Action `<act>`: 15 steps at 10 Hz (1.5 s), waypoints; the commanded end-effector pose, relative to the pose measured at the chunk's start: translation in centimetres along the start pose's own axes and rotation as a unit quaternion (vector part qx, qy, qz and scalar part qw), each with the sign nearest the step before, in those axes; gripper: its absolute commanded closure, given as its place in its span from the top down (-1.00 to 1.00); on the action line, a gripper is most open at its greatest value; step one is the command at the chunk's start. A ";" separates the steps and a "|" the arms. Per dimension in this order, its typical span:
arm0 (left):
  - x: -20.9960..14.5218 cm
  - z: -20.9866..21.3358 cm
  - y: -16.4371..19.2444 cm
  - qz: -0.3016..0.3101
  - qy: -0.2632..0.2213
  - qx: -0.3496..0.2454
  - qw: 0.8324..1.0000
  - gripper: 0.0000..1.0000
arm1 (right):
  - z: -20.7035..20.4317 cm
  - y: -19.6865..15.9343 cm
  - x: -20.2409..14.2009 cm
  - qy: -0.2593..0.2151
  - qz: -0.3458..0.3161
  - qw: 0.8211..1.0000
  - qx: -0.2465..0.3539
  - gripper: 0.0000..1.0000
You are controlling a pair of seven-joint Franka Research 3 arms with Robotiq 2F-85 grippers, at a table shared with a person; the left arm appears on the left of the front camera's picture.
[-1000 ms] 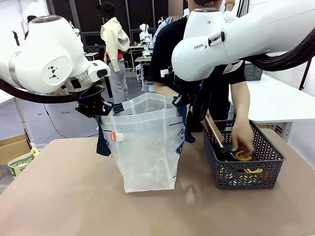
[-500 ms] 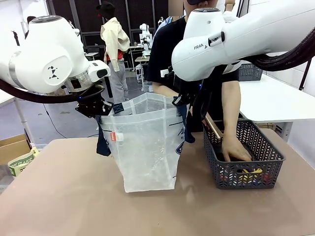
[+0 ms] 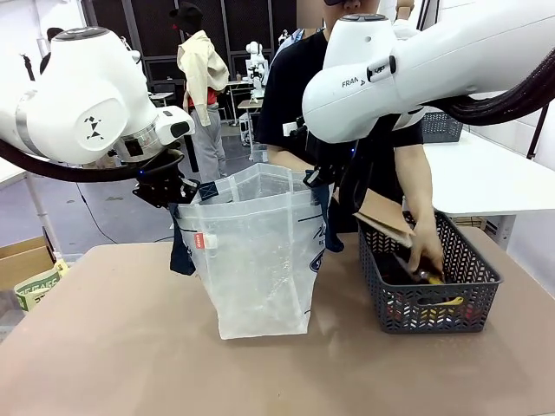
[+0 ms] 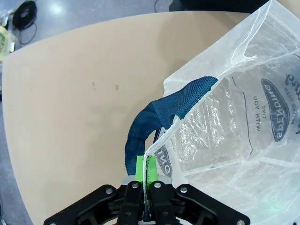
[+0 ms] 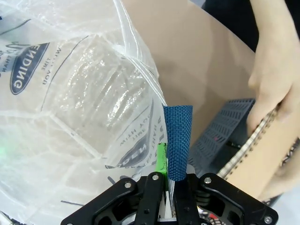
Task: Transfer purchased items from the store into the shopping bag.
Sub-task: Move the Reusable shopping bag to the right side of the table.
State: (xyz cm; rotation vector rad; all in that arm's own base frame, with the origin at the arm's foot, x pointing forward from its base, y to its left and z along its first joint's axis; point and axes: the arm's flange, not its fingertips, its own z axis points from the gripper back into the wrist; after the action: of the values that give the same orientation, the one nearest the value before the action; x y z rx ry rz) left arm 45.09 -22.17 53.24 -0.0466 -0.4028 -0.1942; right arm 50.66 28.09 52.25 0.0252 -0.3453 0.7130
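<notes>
Your left end effector and right end effector are each clamped tight on opposite rims of the open bag; a person's hand holds a cardboard pack tilted over the basket

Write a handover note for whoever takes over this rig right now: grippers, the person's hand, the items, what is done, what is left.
Left gripper: shut on the bag rim, holding it open.
Right gripper: shut on the opposite rim, at a strap.
Hand: in the basket, on the tilted brown pack.
Done: bag stands open on the table; looks empty.
Left: pack and other goods go into the bag.
</notes>
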 end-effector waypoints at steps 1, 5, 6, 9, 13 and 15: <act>-0.3 0.3 0.2 0.009 0.001 0.003 1.000 -1.00 | 0.0 -0.1 -0.1 0.003 -0.003 1.000 0.000 -1.00; -0.3 0.3 0.2 0.009 0.001 0.003 1.000 -1.00 | 0.0 -0.1 -0.1 0.003 -0.003 1.000 0.000 -1.00; -0.3 0.3 0.2 0.009 0.001 0.003 1.000 -1.00 | 0.0 -0.1 -0.1 0.003 -0.003 1.000 0.000 -1.00; -0.3 0.3 0.2 0.009 0.001 0.003 1.000 -1.00 | 0.0 -0.1 -0.1 0.003 -0.003 1.000 0.000 -1.00; -0.3 0.3 0.2 0.009 0.001 0.003 1.000 -1.00 | 0.0 -0.1 -0.1 0.003 -0.003 1.000 0.000 -1.00; -0.3 0.3 0.2 0.009 0.001 0.003 1.000 -1.00 | 0.0 -0.1 -0.1 0.003 -0.003 1.000 0.000 -1.00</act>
State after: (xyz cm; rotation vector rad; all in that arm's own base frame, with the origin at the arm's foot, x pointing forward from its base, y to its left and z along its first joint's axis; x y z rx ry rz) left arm 45.09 -22.17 53.24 -0.0466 -0.4028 -0.1941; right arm 50.66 28.09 52.25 0.0252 -0.3453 0.7130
